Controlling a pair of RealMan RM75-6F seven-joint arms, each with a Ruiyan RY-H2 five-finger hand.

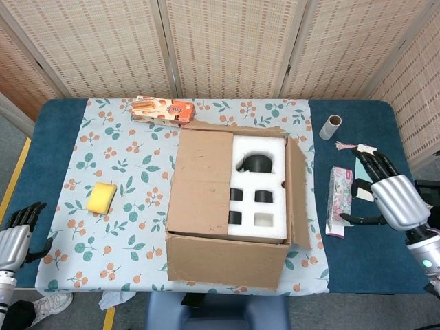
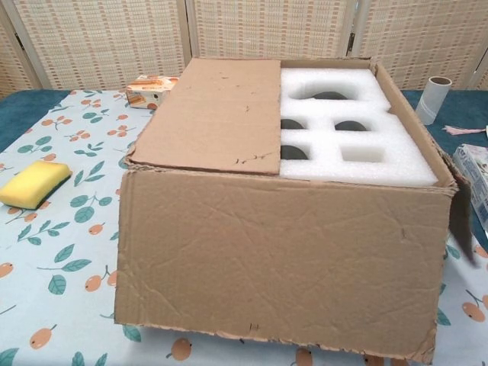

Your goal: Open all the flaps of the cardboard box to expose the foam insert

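One cardboard box [image 1: 227,206], one flap [image 1: 199,182] closed.

One flap [image 2: 210,114] still covers half the foam insert [image 2: 366,145].

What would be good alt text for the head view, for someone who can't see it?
A cardboard box sits mid-table with one flap still folded over the left part of its white foam insert; the other flaps are open. Both robot hands are apart from it, the left hand at the table's near left corner, the right hand beside a pink packet.
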